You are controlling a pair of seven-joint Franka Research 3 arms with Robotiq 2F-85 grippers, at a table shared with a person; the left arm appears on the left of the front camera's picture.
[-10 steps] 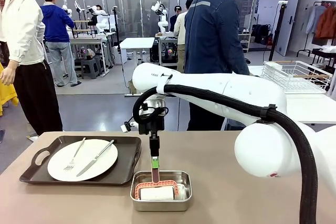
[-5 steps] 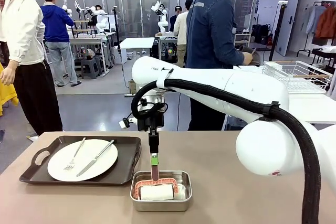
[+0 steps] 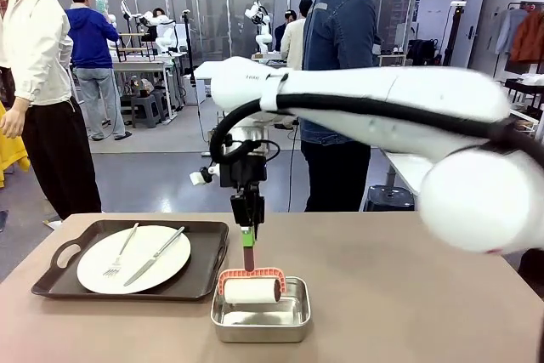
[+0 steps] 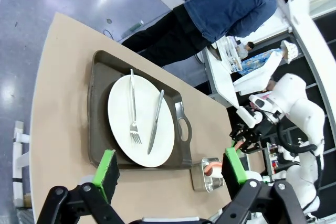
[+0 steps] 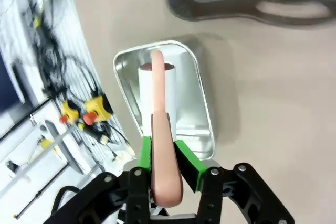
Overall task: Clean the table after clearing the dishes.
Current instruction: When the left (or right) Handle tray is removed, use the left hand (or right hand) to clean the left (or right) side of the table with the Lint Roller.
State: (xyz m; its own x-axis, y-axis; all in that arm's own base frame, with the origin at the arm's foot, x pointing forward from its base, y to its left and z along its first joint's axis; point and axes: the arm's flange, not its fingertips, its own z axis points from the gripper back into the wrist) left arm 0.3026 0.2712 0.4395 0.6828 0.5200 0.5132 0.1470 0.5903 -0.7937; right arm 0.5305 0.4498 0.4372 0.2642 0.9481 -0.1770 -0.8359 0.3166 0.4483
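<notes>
table: beige top, dark tray parked on its left part, small steel pan just beside the tray's near right corner
dishes: 1 white plate on the tray, fork and knife lying on the plate side by side
right gripper: clamped hard on the pink handle of the lint roller, pointing down at a tilt, a green pad pressed on each side of the handle
lint roller: white roll in a pink frame, hanging upright over the pan, its bottom about level with the rim; honestly can't tell if it touches the pan floor
left gripper: jaws spread wide, nothing between them, up above the table looking down on the tray and plate
person: blue jacket, standing at the far side of the table, behind the right arm
</notes>
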